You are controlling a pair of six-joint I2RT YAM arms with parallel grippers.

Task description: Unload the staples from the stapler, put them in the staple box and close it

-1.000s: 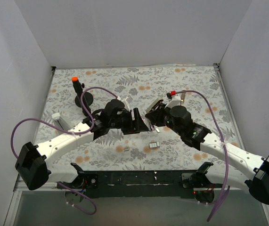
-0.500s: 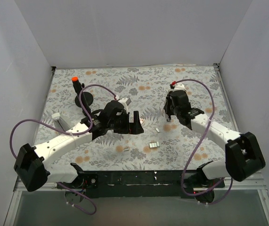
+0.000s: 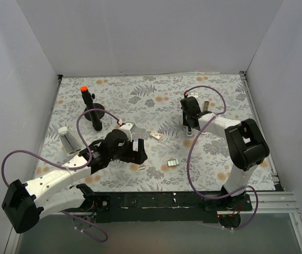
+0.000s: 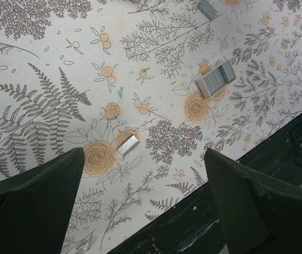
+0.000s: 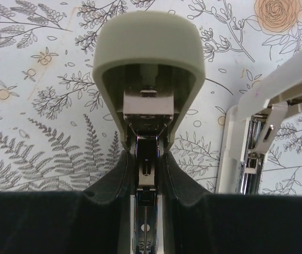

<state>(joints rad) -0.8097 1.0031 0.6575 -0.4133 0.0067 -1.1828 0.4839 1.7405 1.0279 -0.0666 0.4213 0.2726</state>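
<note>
Nearest the bases, the left gripper (image 4: 143, 153) hangs fully spread and empty over the floral-printed table cover (image 4: 45, 63), where small silvery ridged staple blocks (image 4: 216, 79) lie loose. Farther back on the right, the right gripper (image 5: 146, 161) pinches the slim beige-and-silver metal stapler (image 5: 148, 47), which is hinged open. Whether its magazine is empty cannot be told. Recommendation: keep the grip square and lower gently, well apart from the loose blocks.

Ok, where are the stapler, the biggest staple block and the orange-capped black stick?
stapler (image 5: 148, 47), right wrist view, rounded beige top.
staples (image 4: 216, 79), left wrist view, middle of ridged block.
orange-capped stick (image 3: 88, 99), top external view, black shaft.
</note>
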